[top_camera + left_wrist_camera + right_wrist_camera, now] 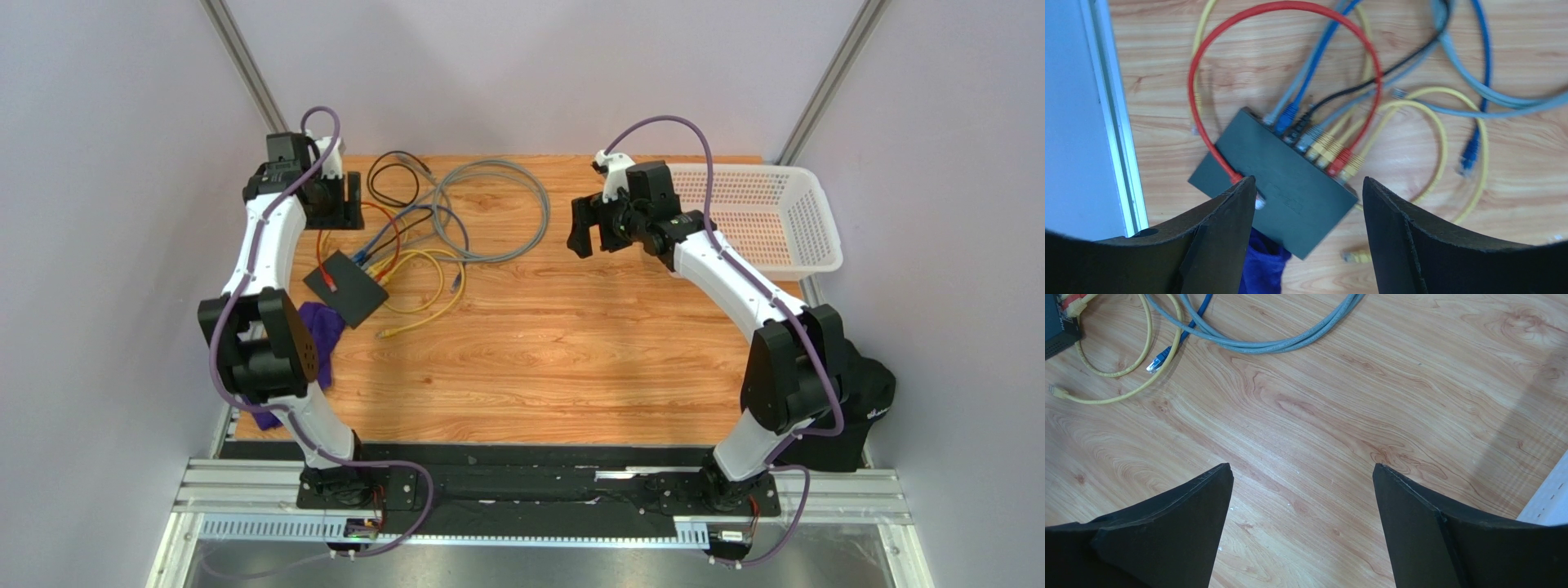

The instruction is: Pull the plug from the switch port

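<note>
The left arm bends forward with its gripper [1308, 180] pointing down, jaws spread and empty, above the switch [1275, 180]. The switch lies at the left of the table [589, 355], plugs [1319, 145] seated. The right gripper [1301, 467] hangs released, well apart.

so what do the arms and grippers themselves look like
Both arms, left arm and right arm, have white curved links between bulky black joint housings. A purple cable loops along each one. The left gripper and right gripper are matte black, with broad wedge-shaped fingers. No markings are readable.
</note>
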